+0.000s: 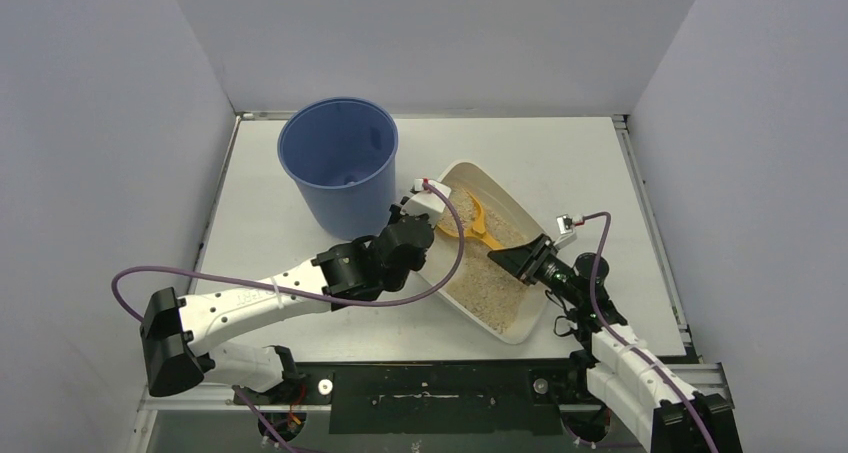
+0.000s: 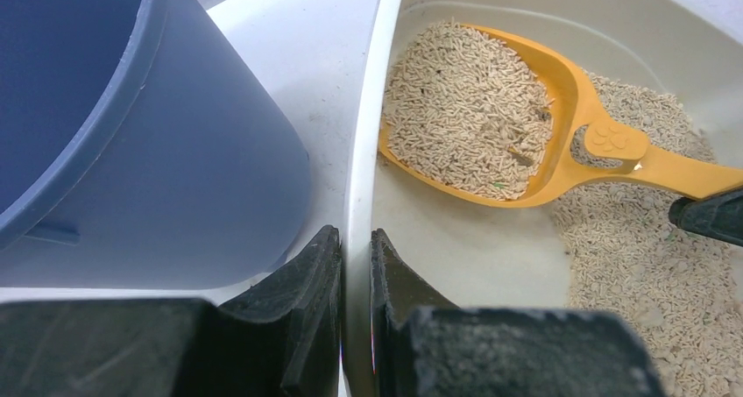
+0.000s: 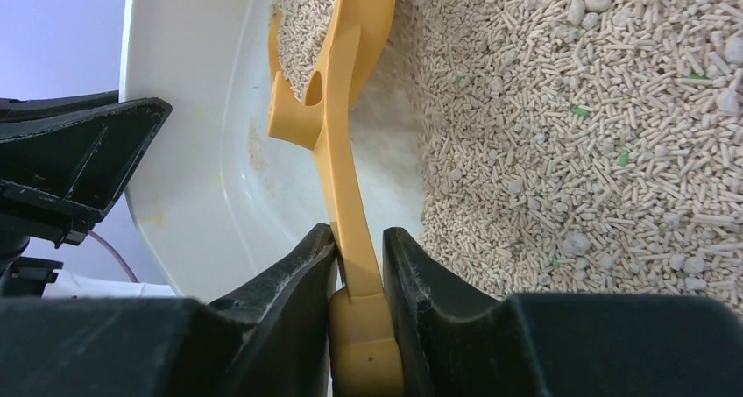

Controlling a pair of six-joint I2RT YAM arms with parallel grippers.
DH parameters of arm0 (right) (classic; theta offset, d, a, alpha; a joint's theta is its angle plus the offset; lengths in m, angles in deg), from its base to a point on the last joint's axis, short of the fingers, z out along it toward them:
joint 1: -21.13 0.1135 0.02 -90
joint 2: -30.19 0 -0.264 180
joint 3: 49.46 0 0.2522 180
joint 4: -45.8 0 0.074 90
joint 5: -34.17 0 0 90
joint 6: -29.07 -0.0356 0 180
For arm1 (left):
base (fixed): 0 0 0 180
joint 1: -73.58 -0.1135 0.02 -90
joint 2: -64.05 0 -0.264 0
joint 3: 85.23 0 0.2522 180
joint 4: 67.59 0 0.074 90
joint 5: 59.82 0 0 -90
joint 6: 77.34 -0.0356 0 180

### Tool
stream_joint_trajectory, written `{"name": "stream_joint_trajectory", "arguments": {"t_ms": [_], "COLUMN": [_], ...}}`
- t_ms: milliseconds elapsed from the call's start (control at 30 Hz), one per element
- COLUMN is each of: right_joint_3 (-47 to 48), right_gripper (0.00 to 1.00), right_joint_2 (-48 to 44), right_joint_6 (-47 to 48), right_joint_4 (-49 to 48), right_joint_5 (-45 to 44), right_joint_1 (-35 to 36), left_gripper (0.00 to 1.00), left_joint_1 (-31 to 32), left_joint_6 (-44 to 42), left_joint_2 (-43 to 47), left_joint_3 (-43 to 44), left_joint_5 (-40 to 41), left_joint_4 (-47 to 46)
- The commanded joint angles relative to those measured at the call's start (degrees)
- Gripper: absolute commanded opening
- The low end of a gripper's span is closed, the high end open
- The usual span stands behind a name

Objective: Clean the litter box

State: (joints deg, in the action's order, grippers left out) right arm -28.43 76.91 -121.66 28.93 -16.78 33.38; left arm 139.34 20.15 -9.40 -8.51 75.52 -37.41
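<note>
- A flat white table (image 1: 560, 153) fills the floor of a grey-walled enclosure, with both arm bases at its near edge.
- The litter box (image 1: 470, 178), a shallow white plastic rectangular tray with rounded corners, lies diagonally on the table, right of centre. Its far corner is just beside the bucket, with a strip of table showing between them in the left wrist view.
- A tall round blue plastic bucket (image 1: 345, 188) stands upright on the table, left of the tray, with its mouth open.
- The left gripper (image 2: 355, 239) is clamped on the tray's left rim (image 2: 359, 152), one black finger outside the wall and one inside.
- The right gripper (image 3: 359, 239) reaches in over the tray's near end, its fingers pinched tight on the scoop's handle.
- A small yellow-orange plastic scoop (image 2: 569, 90) lies inside the tray near the far left wall. Its bowl is heaped with pellets, and its handle runs back to the right gripper.
- Tan litter pellets (image 3: 569, 152) cover the tray's right and near parts, with a few green specks among them. The floor beside the scoop is bare white.
</note>
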Motion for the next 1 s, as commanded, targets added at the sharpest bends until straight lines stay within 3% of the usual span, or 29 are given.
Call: {"name": "stream_joint_trajectory", "arguments": {"t_ms": [0, 333, 433, 533, 633, 733, 833, 900, 967], "right_joint_3": [-1.8, -0.3, -2.0, -1.0, -4.9, -5.3, -10.9, -8.5, -9.8], "right_gripper": [0.00, 0.00, 0.00, 0.00, 0.00, 0.00, 0.00, 0.00, 0.00], "right_joint_2": [-1.6, -15.8, -20.5, -23.8, -24.8, -25.5, -25.4, -25.3, -24.8], "right_joint_6": [1.5, 0.1, -5.0, -4.7, -12.2, -12.9, -22.5, -18.2, -20.6], "right_joint_4": [7.5, 20.9, 17.9, 23.4, 11.5, 13.6, -1.3, 7.1, 0.7], "right_joint_5": [-3.3, -2.1, 0.5, -0.6, 4.3, 2.8, 5.6, 4.7, 5.6], "right_joint_1": [-1.2, -3.0, -3.1, -3.6, -3.6, -3.8, -4.0, -4.3, -4.2], "left_gripper": [0.00, 0.00, 0.00, 0.00, 0.00, 0.00, 0.00, 0.00, 0.00], "left_joint_1": [1.8, 1.2, 0.7, 0.4, 0.4, 0.3, 0.3, 0.2, 0.0], "left_joint_6": [1.6, 6.0, 8.2, 10.4, 12.4, 14.5, 16.4, 17.9, 19.4], "left_joint_2": [0.6, -2.0, -2.0, -2.0, -1.7, -1.7, -1.4, -1.2, -0.8], "left_joint_3": [2.8, -0.4, -2.2, -3.5, -5.0, -5.8, -6.9, -7.5, -8.5], "left_joint_5": [1.8, 5.1, 4.8, 4.0, 3.5, 3.6, 3.7, 3.9, 3.5], "left_joint_4": [-10.2, -8.7, -8.4, -7.5, -6.8, -5.0, -3.9, -3.0, -2.6]}}
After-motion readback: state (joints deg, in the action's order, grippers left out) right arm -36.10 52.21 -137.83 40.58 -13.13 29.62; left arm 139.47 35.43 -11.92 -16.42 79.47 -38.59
